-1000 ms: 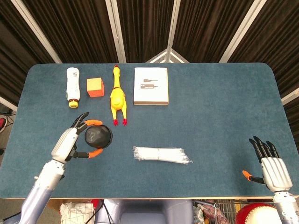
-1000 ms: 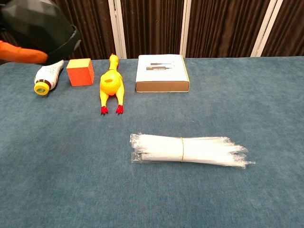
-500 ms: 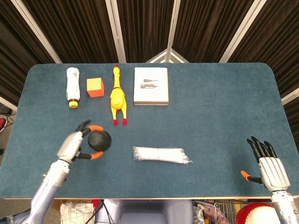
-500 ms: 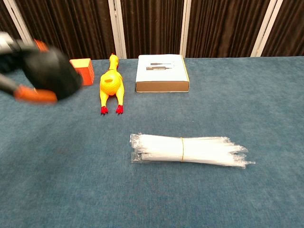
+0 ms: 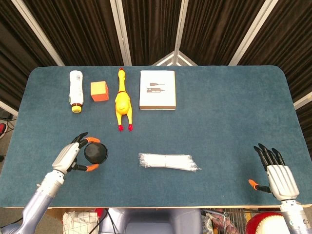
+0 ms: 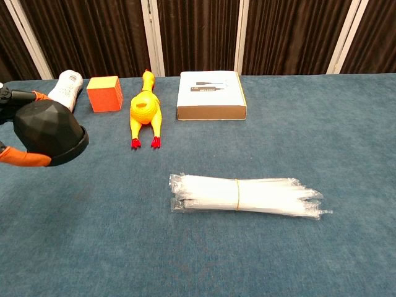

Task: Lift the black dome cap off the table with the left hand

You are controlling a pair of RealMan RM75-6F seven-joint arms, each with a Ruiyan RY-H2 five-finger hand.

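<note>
The black dome cap [image 5: 96, 153] is faceted and sits in the grasp of my left hand [image 5: 70, 157], whose orange-tipped fingers wrap its sides. In the chest view the black dome cap [image 6: 49, 132] hangs at the far left, above the table surface, with orange fingertips [image 6: 25, 159] under its rim; most of the left hand is cut off by the frame edge. My right hand [image 5: 276, 173] lies near the table's front right corner, fingers spread, holding nothing.
A bundle of clear wrapped straws [image 5: 168, 162] lies at the table's middle front. Along the back stand a white bottle [image 5: 76, 90], an orange cube [image 5: 99, 90], a yellow rubber chicken [image 5: 122, 100] and a white box [image 5: 157, 89].
My left hand has carried the cap toward the front left and lower; in the chest view the cap dropped from the top left corner to mid-height. The right hand shifted slightly.
</note>
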